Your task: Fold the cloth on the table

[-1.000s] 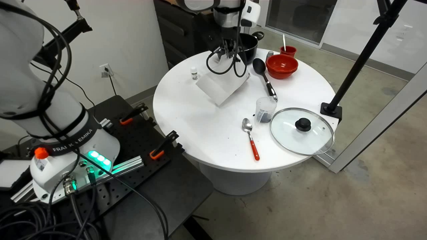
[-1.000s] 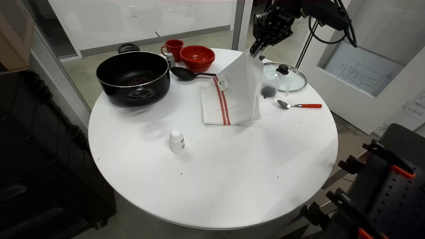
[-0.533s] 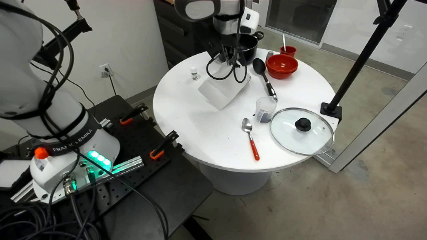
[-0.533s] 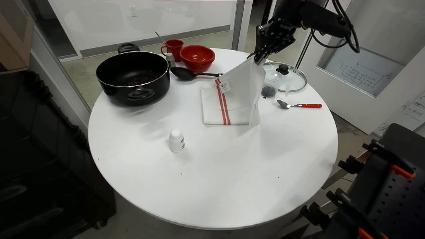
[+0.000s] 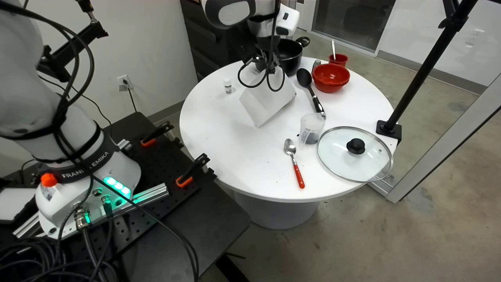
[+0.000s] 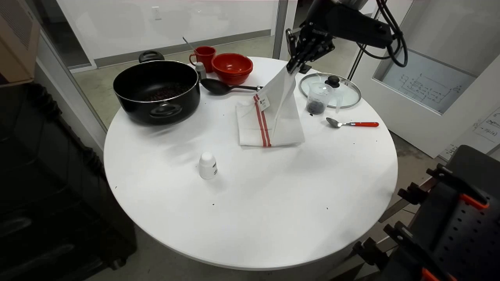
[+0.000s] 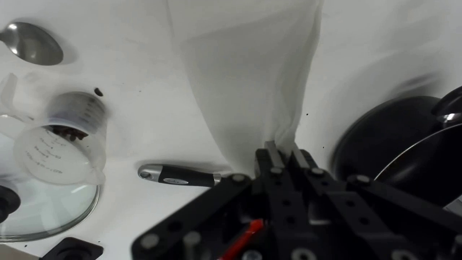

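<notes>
Your fingers (image 7: 275,156) are clamped on the cloth (image 6: 287,130), its fabric bunched between their tips. The pinched end is held up with them; the rest slopes down beneath to the desk (image 6: 254,218), where the lower layer lies flat. Against half a second ago, you have brought that raised end across towards the red stripes (image 6: 259,121), and in an exterior view the hanging crease now falls just beside them. I read that as a fold under way, not finished: the upper layer likely needs laying down level on the striped side before you let go. Carry it on too high and the flap could land askew, or drag the bottom layer.

Next out, in the wrist view, the handle of the ladle (image 7: 191,177) lies left of the fingers and the black pot (image 7: 375,141) close on their right, so mind any swing that way. Farther left come the measuring cup (image 7: 97,142), then the glass lid (image 5: 352,160), which the cloth no longer overlaps in an exterior view.
</notes>
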Action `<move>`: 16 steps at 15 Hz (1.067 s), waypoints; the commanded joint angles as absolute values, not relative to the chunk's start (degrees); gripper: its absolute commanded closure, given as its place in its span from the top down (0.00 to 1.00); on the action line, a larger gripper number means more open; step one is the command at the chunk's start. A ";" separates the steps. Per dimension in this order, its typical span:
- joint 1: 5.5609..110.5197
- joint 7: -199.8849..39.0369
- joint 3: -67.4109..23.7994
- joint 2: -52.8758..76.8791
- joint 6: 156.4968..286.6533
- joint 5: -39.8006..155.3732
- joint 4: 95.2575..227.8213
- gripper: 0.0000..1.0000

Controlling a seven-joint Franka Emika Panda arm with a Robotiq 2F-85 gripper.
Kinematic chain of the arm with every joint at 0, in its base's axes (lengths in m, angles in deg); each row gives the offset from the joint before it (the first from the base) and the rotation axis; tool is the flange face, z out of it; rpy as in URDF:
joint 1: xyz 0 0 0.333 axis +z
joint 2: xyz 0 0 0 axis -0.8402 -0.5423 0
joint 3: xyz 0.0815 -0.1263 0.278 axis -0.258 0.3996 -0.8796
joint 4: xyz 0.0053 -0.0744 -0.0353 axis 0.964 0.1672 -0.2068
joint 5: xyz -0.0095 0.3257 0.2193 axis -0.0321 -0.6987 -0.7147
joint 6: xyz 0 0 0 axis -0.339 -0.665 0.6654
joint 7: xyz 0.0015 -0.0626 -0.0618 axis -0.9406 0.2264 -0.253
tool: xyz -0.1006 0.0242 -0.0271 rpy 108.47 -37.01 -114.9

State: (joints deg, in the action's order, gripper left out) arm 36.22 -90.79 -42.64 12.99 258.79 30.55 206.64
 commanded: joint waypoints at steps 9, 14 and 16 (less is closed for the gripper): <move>60.79 -71.78 -19.12 5.55 262.59 46.98 202.18 0.02; 66.04 -69.32 -17.28 2.88 259.32 48.04 197.32 0.02; 67.21 -69.41 -17.19 1.99 258.61 48.52 196.15 0.02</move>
